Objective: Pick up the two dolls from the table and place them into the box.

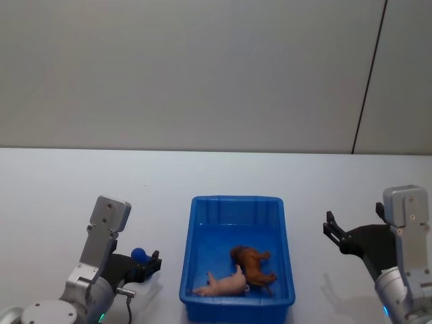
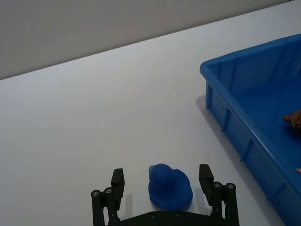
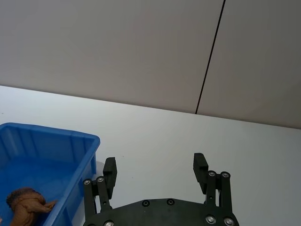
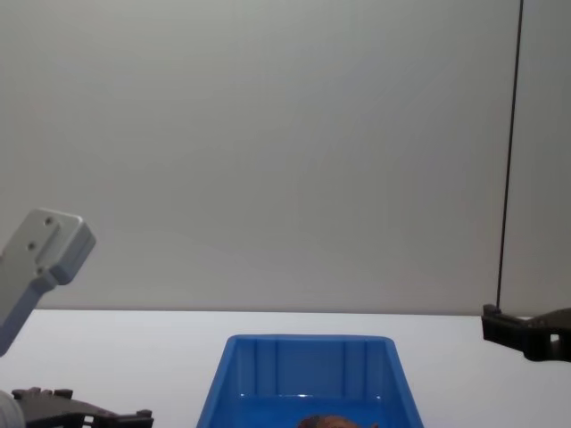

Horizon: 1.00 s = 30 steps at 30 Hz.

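The box (image 1: 237,256) sat on the table (image 1: 61,196) at about 6 o'clock in the head view, its long axis running from 12 to 6, away from the robot. Two dolls lay in its near half. The shaggy brown doll (image 1: 253,264) was stretched on its side along a line from roughly 10 to 4 o'clock, its bulkier end toward 10 and its legs sticking out toward 3. The pale pink doll (image 1: 223,285) lay just beside it on the 7 o'clock side, its long axis running from about 8 to 2 o'clock, with its upper end touching or nearly touching the brown one. The far half of the box held nothing else that could be made out. The rounded blue doll (image 2: 169,186) stood on the table at about 9 o'clock from the box, well apart from its wall, its small knob rising at the top. The left gripper (image 2: 162,184) was low over the table with its fingers spread, one on each side of this doll and neither touching it. The right gripper (image 1: 335,233) hung above bare table at about 3 o'clock from the box, its fingers released wide and holding nothing.
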Motion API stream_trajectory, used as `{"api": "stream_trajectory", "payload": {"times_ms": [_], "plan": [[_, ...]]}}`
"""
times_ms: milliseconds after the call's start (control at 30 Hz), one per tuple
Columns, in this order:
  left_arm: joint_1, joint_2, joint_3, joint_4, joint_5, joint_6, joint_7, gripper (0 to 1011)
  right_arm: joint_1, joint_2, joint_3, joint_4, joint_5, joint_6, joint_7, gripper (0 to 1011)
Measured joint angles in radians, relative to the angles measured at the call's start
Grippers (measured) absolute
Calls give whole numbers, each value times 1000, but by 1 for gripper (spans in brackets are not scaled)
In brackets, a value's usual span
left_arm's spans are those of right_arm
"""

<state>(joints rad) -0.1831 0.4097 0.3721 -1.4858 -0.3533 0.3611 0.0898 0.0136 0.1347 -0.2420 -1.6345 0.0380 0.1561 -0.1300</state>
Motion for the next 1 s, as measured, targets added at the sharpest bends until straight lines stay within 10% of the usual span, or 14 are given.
{"api": "stream_trajectory", "payload": {"times_ms": [367,1000], "plan": [[-22,-19,-2,53,8,-3,-28,961,0,0,0,0,0,0,0,1003],[-48,-46,-8,139,-3,-68,-68,388,0,0,0,0,0,0,0,1003]]}}
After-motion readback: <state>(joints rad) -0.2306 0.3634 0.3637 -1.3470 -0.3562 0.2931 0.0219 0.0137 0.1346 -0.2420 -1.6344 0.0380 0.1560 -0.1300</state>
